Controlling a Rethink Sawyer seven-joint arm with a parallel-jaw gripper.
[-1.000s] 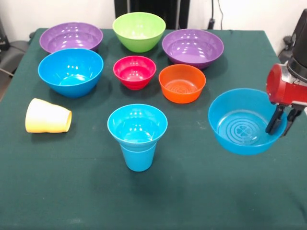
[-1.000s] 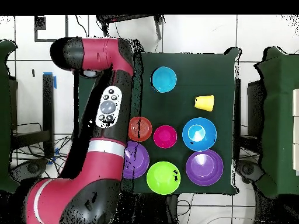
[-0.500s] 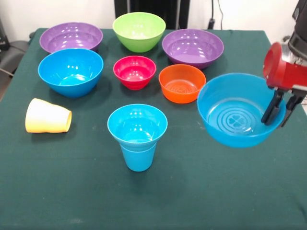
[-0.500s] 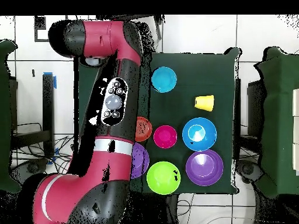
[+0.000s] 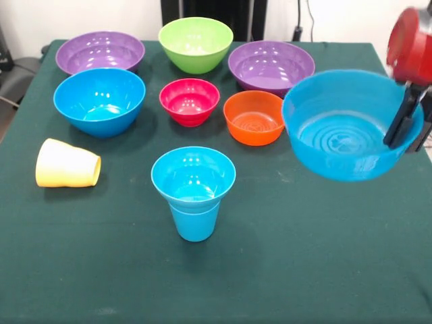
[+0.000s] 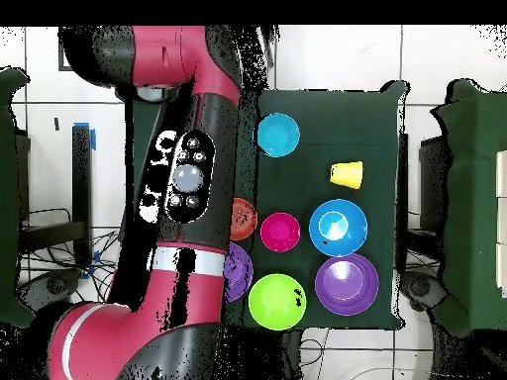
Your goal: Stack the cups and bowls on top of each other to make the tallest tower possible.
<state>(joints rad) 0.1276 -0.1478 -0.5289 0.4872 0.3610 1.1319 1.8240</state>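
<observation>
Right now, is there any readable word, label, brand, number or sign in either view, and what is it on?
None readable. The bowls, the cups and the table bear no print. The blue bowl held by the gripper shows only moulded rings. The arm shows round buttons, with no legible markings.

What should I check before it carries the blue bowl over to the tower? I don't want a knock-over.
1. Grip: gripper pinches the rim of the held bowl: ok.
2. Bowl clear of table: lifted: ok.
3. Bowl level: tilted: not ok.
4. Tower upright, small bowl seated in the cup: ok.
5. Path: orange bowl sits low beside the held bowl: ok.
6. Yellow cup lies on its side, away from the tower: ok.
</observation>
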